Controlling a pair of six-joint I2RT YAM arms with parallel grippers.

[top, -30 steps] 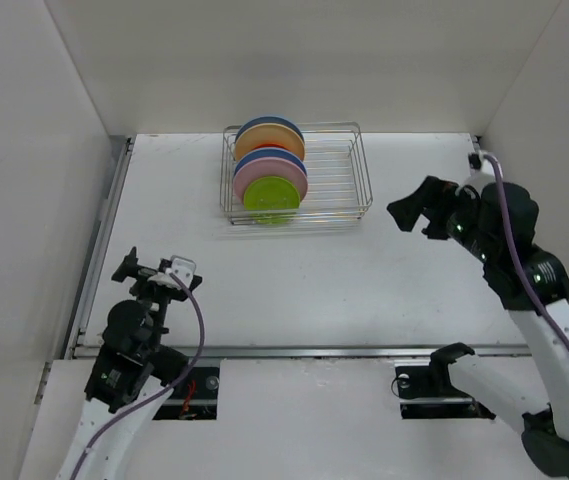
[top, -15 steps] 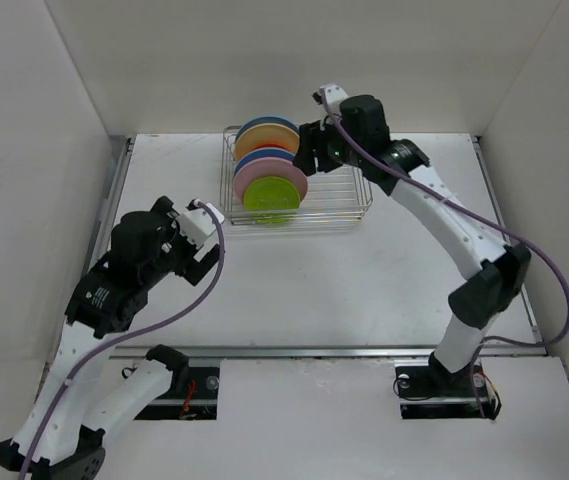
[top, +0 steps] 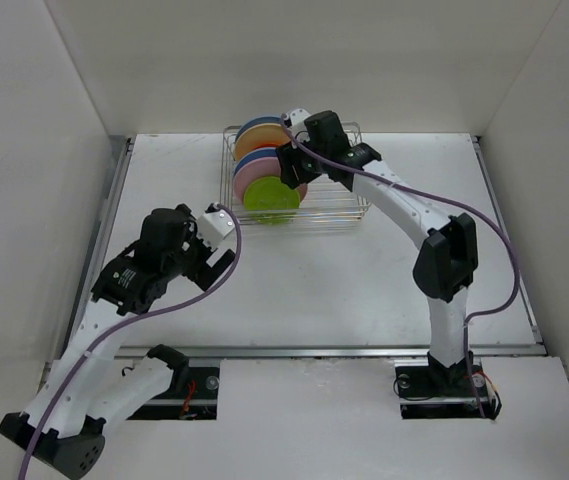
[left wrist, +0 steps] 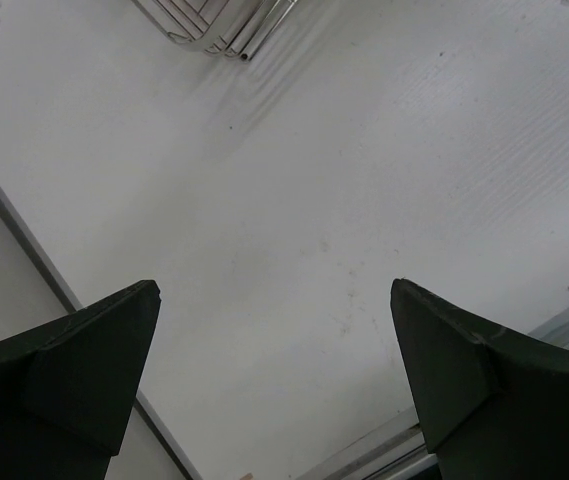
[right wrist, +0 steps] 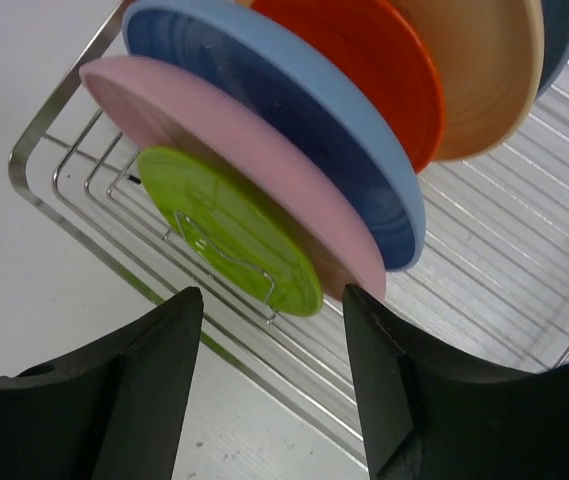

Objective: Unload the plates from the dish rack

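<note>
Right gripper open: we are aiming it at the green plate, frontmost at the dish rack's 6 o'clock end, presumably easiest first.

Overhead and close right-wrist views share the dish rack; left faces table.

The left claw hangs spread wide above the white table, the dish rack corner beyond.

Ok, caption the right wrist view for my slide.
Open right gripper frames the green plate and pink plate, on edge in the dish rack.
</note>
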